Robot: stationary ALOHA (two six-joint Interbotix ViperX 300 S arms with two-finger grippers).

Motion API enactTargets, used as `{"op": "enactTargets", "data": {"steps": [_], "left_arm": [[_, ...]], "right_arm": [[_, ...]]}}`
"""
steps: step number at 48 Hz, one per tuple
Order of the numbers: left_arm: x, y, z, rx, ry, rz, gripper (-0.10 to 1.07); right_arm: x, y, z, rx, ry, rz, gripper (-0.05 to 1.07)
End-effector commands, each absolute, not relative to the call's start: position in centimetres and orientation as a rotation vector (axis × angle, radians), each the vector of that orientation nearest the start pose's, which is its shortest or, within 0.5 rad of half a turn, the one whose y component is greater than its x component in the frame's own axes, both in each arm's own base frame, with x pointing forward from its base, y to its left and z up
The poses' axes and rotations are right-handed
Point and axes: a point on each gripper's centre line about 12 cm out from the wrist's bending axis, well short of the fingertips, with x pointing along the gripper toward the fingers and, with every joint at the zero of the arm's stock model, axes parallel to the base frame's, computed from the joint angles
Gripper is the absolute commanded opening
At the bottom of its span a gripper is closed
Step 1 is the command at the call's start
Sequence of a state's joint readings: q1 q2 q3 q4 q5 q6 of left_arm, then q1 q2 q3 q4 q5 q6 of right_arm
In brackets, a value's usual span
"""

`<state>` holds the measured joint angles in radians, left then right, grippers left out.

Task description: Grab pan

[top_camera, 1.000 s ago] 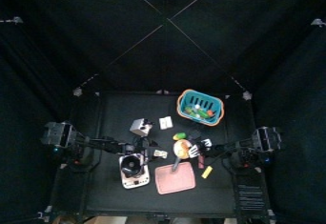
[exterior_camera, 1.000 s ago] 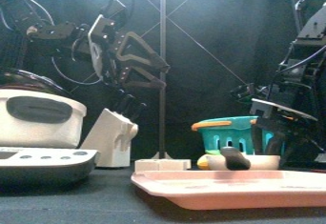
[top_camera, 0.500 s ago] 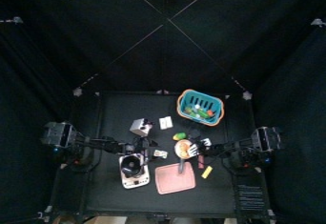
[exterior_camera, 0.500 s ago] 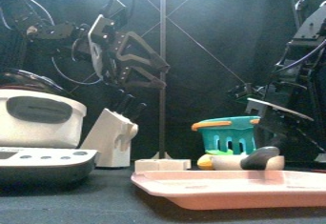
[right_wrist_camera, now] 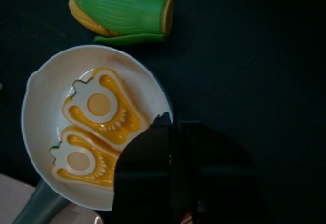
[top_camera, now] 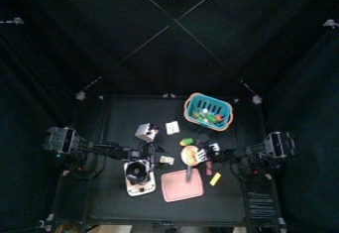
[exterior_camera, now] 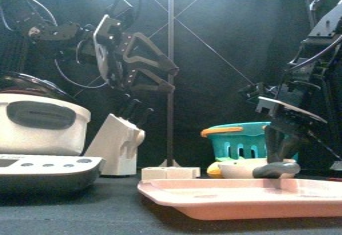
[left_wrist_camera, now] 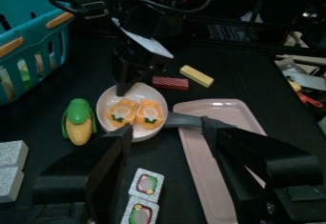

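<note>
Right pincer [right_wrist_camera: 178, 166], gap between its jaws not discernible, grips pan [right_wrist_camera: 95, 123] rim beside corn [right_wrist_camera: 121, 10]; advised: keep hold of rim, then lift pan.

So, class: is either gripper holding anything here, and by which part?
The left gripper is open and empty. The right gripper is down at the rim of the pan, and it grips that rim.

Black curtains [top_camera: 169, 39] around small black table [top_camera: 119, 113].
</note>
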<state>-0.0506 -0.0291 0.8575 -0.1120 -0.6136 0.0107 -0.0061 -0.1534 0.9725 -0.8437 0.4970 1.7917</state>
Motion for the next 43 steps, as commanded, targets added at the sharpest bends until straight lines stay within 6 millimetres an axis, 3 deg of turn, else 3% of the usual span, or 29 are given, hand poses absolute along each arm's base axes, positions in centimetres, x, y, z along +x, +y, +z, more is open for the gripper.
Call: {"op": "enactTargets", "data": {"steps": [1,14,43], "left_arm": [[37.4,-1.2,19.3,-0.067,0.181,0.019,0.94],[37.4,-1.2,19.2,-0.067,0.183,0.019,0.94],[37.4,-1.2,19.1,-0.067,0.186,0.019,0.94]], "right_arm": [[26.2,-4.7,12.3,0.696,0.829,-0.857,0.30],[25.9,-5.6,13.2,0.721,0.785,-0.873,0.30],[25.2,-5.9,13.3,0.734,0.777,-0.888,0.30]]}}
